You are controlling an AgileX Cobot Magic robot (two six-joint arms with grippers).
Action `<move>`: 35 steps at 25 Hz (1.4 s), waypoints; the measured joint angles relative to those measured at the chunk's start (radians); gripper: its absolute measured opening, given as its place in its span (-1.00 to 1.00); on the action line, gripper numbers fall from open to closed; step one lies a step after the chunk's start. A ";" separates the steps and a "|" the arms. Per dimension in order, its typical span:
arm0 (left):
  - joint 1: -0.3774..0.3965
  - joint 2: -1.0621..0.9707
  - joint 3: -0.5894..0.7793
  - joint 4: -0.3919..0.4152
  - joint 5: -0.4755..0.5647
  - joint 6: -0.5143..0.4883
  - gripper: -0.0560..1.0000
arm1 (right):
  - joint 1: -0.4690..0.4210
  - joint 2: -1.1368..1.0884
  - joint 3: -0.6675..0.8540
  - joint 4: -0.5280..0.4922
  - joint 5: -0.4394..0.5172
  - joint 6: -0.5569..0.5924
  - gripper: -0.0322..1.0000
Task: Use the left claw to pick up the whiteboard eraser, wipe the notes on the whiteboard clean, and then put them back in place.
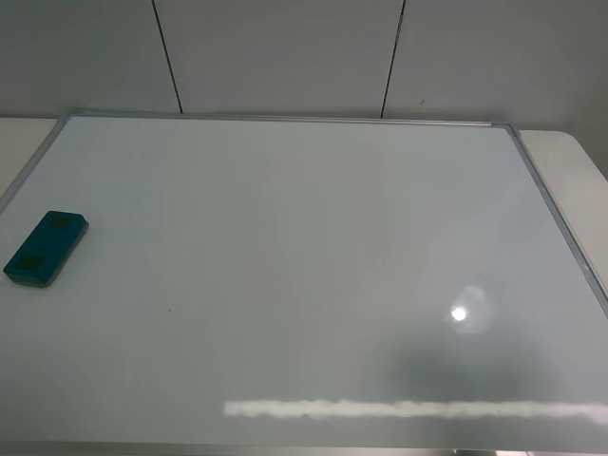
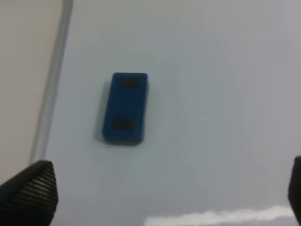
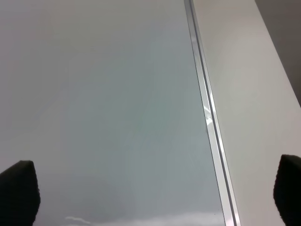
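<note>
I see the whiteboard eraser [image 1: 46, 248], a teal rounded block with two dark patches, lying flat on the glossy whiteboard [image 1: 304, 285] near its left silver frame edge. My left claw [image 2: 155, 188] hangs above it, textured black fingers [image 2: 28, 190] spread wide, holding nothing. The right claw [image 3: 150, 193] is likewise spread and empty.

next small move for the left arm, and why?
Probably none beyond staying retracted: the whiteboard shows no red marks, the whiteboard eraser lies flat near its left edge, ungripped, and the left end effector hangs open above it. The task looks done.
</note>
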 joint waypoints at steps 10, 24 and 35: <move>-0.066 0.000 0.001 0.000 -0.002 0.000 0.99 | 0.000 0.000 0.000 0.000 0.000 0.000 0.99; -0.066 0.000 0.001 0.000 -0.002 -0.001 0.99 | 0.000 0.000 0.000 0.000 0.000 0.000 0.99; -0.066 0.000 0.001 0.000 -0.002 -0.001 0.99 | 0.000 0.000 0.000 0.000 0.000 0.000 0.99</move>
